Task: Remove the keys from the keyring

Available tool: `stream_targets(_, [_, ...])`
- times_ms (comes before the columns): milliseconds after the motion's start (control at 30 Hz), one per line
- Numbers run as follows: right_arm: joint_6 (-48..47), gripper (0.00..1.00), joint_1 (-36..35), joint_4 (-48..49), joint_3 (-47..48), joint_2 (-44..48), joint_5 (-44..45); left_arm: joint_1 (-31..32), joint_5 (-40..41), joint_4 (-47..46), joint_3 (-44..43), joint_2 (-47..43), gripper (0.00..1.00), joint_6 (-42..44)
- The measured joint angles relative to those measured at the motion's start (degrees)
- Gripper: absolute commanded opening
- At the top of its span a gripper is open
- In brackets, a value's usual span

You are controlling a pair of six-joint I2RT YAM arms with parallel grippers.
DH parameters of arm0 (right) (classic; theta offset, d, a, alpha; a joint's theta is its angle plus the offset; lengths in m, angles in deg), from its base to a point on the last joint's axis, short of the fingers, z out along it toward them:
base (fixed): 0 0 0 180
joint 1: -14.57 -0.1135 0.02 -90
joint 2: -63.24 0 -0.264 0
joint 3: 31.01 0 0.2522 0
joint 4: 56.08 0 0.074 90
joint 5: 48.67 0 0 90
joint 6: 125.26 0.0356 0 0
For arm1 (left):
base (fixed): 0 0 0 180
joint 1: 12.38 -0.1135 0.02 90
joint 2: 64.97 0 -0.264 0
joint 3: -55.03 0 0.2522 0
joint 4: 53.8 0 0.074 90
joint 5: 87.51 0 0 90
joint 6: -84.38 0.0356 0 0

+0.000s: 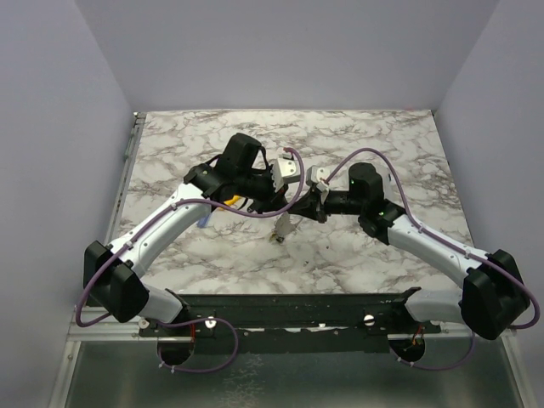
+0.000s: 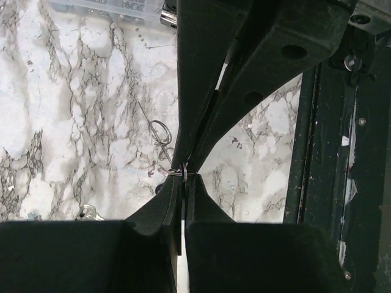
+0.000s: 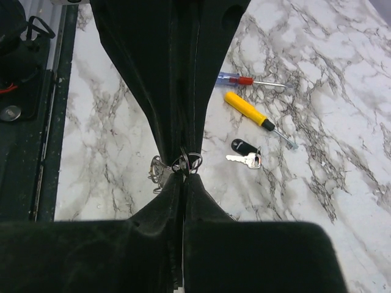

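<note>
Top external shows grey-veined marble table (image 1: 382,144) between plain lilac walls (image 1: 51,102).

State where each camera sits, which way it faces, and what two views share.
Top: above and behind the arms, looking down at the table; both arms show.
Left wrist: on the left arm, looking down past the left claw at the keyring.
Right wrist: on the right arm, looking down past the right claw at the keyring.
Shared: both wrist views show the keyring where the claws meet.
</note>
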Motion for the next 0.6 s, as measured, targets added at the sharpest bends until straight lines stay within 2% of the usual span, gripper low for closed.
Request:
stream_targets(367, [-2.36,0.01,-0.39,1.22,-0.59,1.84,3.80,-4.90,0.00,1.77,0.22,0.00,0.00,-0.59])
stream_targets(600, [-1.62,0.01,-0.39,2.82,-1.62,1.97,3.98,-5.01,-0.07,1.86,1.01,0.17,0.00,-1.01])
